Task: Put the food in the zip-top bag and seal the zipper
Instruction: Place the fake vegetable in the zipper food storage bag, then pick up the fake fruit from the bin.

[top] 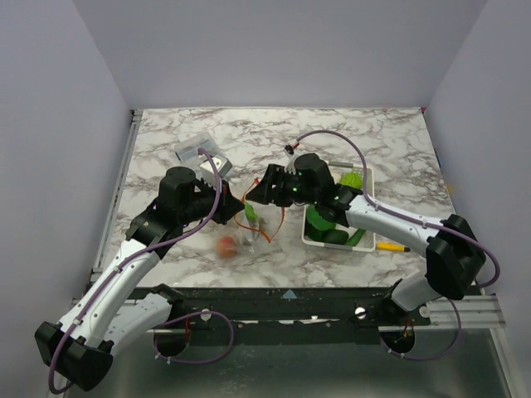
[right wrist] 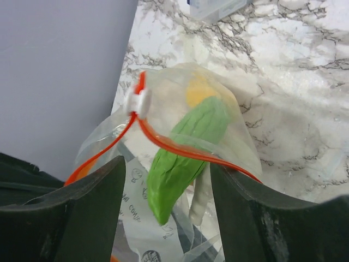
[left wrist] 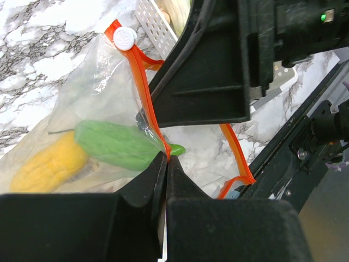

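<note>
Marble table (top: 373,141): white basket (top: 370,178) right of centre, green food (top: 350,178) inside. Zip-top bag (left wrist: 92,82) just left of basket, mouth raised between both grippers. Left gripper (left wrist: 166,164) clenched on zipper (left wrist: 143,87), pinching bag's edge. Right gripper (right wrist: 168,164) released, fingers apart at bag mouth, straddling green cucumber piece (right wrist: 185,147). Piece almost wholly inside bag, tip just within open mouth. Yellow piece (left wrist: 49,164) inside bag, beside it. White slider (left wrist: 125,38) at zipper's end.

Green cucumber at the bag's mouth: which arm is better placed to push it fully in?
Right, probably: the right gripper, open, straddles the cucumber; the left gripper is shut on the zipper, holding the bag.
</note>
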